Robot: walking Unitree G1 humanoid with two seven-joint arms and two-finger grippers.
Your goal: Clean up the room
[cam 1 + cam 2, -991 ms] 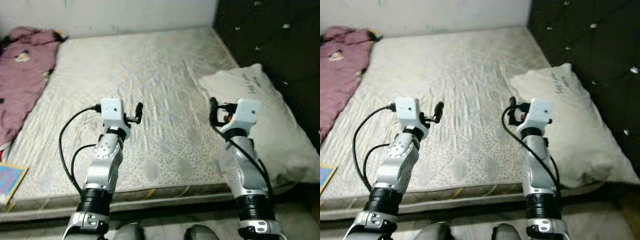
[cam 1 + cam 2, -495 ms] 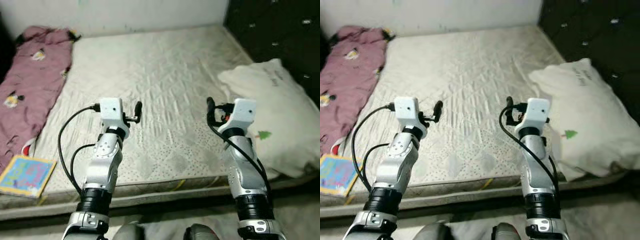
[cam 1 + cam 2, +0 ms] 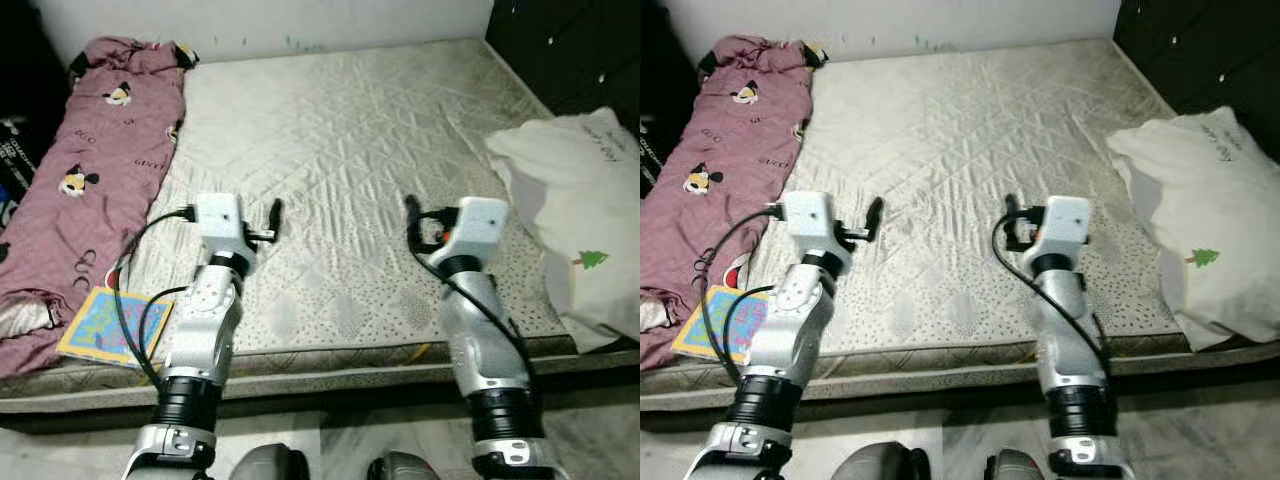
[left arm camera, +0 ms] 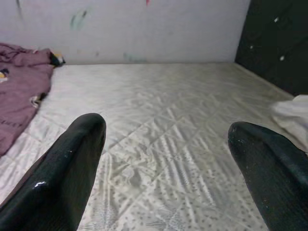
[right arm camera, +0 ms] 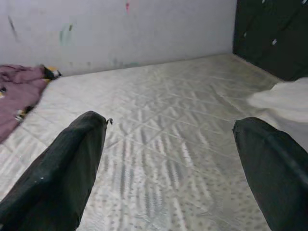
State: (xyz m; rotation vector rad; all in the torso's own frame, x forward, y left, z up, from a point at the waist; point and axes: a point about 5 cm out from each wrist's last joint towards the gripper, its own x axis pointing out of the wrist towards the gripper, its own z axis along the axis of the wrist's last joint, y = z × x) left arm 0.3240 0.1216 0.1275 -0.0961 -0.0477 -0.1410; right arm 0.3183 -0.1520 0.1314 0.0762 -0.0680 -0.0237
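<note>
Head-camera view of a bare quilted mattress (image 3: 350, 150) seen from its near long edge, with a pale wall behind. A pink blanket (image 3: 90, 170) printed with cartoon mice lies rumpled along the mattress's left side, its near end hanging towards the front corner. A colourful children's book (image 3: 100, 325) lies flat on the near left corner of the mattress, just beside the blanket's lower end and partly behind the left arm's black cable. A white pillow (image 3: 580, 230), marked with a small green tree and some dark lettering, lies at the right edge of the mattress and overhangs it; a dark tufted headboard (image 3: 580, 50) rises behind it.

Both silver arms are raised over the front part of the mattress. The left gripper (image 3: 275, 215) hovers above the bare quilting, right of the book and well apart from the blanket. The right gripper (image 3: 410, 212) hovers above the mattress, left of the pillow and not touching it. In each wrist view the two black fingers (image 4: 67, 173) (image 5: 62, 173) stand wide apart with nothing between them, so both grippers are spread and hold nothing.
</note>
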